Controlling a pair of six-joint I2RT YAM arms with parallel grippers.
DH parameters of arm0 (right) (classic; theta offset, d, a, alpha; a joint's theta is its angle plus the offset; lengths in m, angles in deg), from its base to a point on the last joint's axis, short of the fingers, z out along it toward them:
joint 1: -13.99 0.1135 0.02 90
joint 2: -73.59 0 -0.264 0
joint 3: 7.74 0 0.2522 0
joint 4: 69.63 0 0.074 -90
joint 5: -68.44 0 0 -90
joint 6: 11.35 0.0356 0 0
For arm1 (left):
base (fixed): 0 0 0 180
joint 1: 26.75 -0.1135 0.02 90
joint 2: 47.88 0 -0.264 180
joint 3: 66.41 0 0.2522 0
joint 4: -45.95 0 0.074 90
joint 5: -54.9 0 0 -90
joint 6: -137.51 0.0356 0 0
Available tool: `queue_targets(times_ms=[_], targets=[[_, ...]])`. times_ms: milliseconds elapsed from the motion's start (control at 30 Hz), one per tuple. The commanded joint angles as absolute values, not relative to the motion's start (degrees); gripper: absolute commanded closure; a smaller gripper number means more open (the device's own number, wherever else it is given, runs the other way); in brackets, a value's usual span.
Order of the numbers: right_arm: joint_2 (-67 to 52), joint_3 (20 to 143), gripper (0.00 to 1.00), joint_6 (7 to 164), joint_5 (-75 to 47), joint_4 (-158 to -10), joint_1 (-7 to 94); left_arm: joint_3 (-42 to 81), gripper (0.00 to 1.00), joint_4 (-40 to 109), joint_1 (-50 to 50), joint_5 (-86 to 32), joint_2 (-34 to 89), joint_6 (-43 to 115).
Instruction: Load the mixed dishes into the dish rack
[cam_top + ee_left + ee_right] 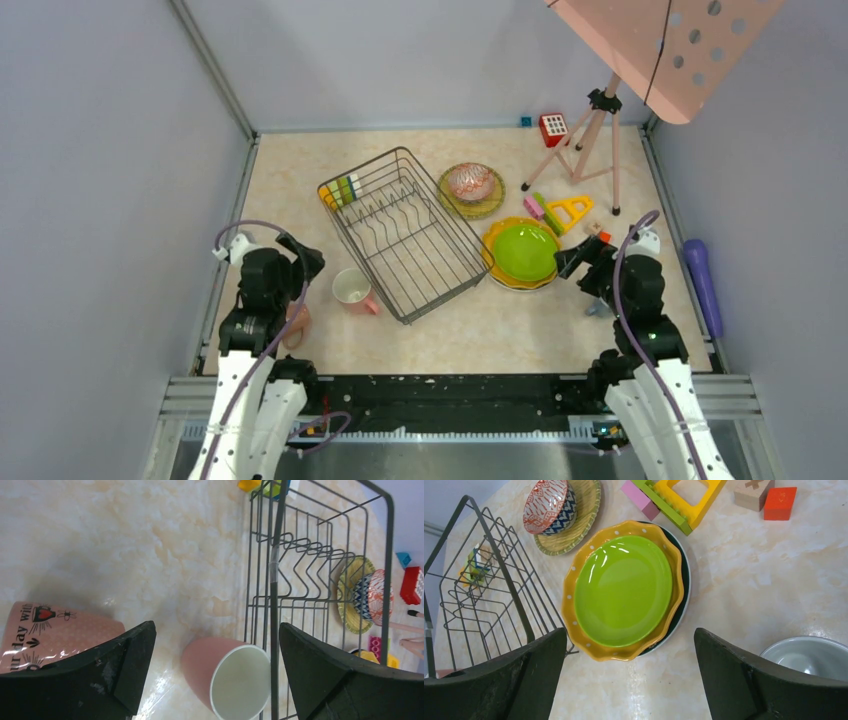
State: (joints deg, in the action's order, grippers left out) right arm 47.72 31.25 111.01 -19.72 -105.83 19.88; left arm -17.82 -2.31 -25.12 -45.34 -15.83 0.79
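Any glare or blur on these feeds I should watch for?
Right wrist: sharp, with glare streaks on the lime green plate. Left wrist: shiny patches on the table near the plain pink mug. Top external: even light, soft shadows.

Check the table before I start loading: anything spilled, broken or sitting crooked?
Nothing looks spilled or broken. The dish rack sits diagonally to the edges of the table, and toy blocks lie close beside the stack topped by the lime green plate.
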Motion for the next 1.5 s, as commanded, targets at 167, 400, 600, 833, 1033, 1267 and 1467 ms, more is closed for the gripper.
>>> queue_targets(times_ms=[167, 400, 600, 833, 1033, 1267, 1467], targets=[[45.28, 36.54, 0.04, 112.93, -23.12, -109.07, 20.31, -12.2, 0.06, -12.32, -25.03, -41.52, -15.33, 3.04], [42.46, 38.13, 0.04, 113.21, -23.95, -109.76, 20.26, -7.69, 0.11, -19.37, -25.06, -39.58, -13.8, 5.21], [38.64, 38.15, 0.06, 113.58, -23.82, -107.11, 20.31, -8.78, 0.1, -13.75, -25.04, -36.68, -11.33, 8.88], [30.41, 36.44, 0.15, 117.31, -15.74, -98.33, 20.3, -14.12, 0.12, 2.75, -25.03, -20.29, -9.75, 10.01], [21.21, 37.35, 0.23, 121.41, -14.74, -92.47, 20.26, -16.16, 0.16, 14.23, -25.08, -17.26, -4.17, 5.08], [12.39, 40.21, 0.3, 122.53, -19.03, -93.23, 20.3, -16.93, 0.16, 19.44, -24.95, -18.78, 2.63, 2.95], [9.17, 41.57, 0.33, 121.88, -18.9, -90.86, 20.26, -15.97, 0.19, 21.98, -24.97, -19.19, 6.48, 3.06]])
